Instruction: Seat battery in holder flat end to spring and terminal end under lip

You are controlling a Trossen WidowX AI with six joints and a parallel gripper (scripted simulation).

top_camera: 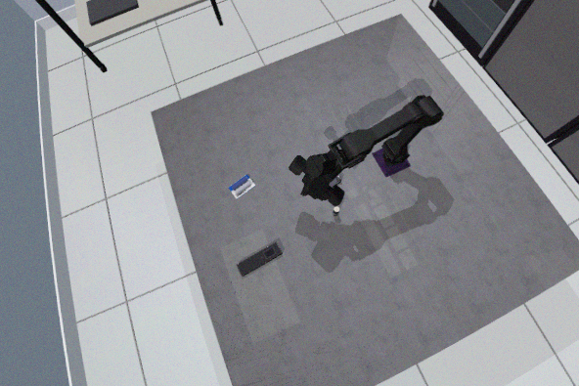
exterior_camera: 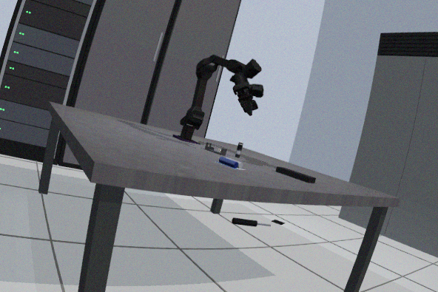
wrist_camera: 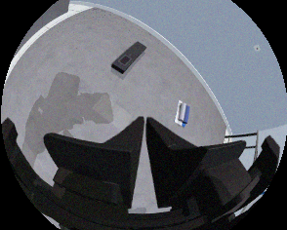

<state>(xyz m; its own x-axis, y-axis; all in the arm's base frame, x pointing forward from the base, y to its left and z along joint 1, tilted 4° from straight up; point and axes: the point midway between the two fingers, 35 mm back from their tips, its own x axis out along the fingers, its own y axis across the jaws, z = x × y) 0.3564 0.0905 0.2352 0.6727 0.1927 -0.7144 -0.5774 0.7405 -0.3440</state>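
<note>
The battery point(top_camera: 336, 210) point(exterior_camera: 239, 149) looks to be the small dark cylinder with a pale top, standing upright on the table. A small grey metallic piece point(top_camera: 336, 181) point(exterior_camera: 215, 148), perhaps the holder, lies beside it, partly hidden under the arm in the top view; its spring and lip cannot be made out. My gripper point(exterior_camera: 250, 114) point(wrist_camera: 143, 121) is shut, its fingertips together with nothing seen between them. It hangs well above the table, apart from both. The battery is not clearly seen in the wrist view.
A blue-and-white piece with a grey trough point(top_camera: 242, 187) point(exterior_camera: 228, 163) point(wrist_camera: 183, 113) lies on the table point(top_camera: 220, 138). A long dark block point(top_camera: 260, 259) point(exterior_camera: 295, 175) point(wrist_camera: 129, 57) lies farther along, towards the table's edge. A screwdriver point(exterior_camera: 245, 222) lies on the floor.
</note>
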